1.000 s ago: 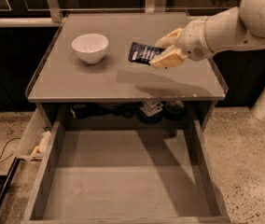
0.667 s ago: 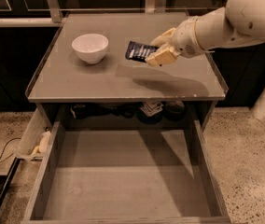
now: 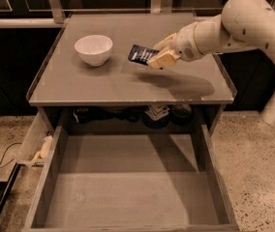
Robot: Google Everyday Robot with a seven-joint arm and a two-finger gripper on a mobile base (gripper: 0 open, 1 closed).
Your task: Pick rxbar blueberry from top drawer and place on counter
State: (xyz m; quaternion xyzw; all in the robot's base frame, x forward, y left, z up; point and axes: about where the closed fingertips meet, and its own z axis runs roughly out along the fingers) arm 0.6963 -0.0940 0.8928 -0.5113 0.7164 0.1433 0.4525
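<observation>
In the single camera view, the gripper [image 3: 155,55] hangs over the middle of the counter [image 3: 128,83], reaching in from the right edge at the end of the white arm [image 3: 224,28]. It is clenched on the rxbar blueberry [image 3: 140,54], one tan finger [image 3: 160,61] under the bar's right end and the other above it. The bar is tilted, and its free end points left toward the back left corner. It looks clear of the surface, with a shadow lying below and to the right of it.

The bar should be light, flat and somewhat bendy, in a slick wrapper that could slide between the pads. The hold on one short end seems enough for so light a thing. A grip across the middle of the long sides would be steadier if it had to be taken up again.

A white bowl [image 3: 93,49] stands near the back left corner, close to the bar's free end but apart from it. It is the one thing to avoid when lowering the bar. The front and right parts of the worktop lie bare.

Below the front edge, the top drawer [image 3: 128,192] stands pulled out and shows only its grey bottom. Dark clutter [image 3: 157,115] sits in the shadow beneath the counter, too dim to name
</observation>
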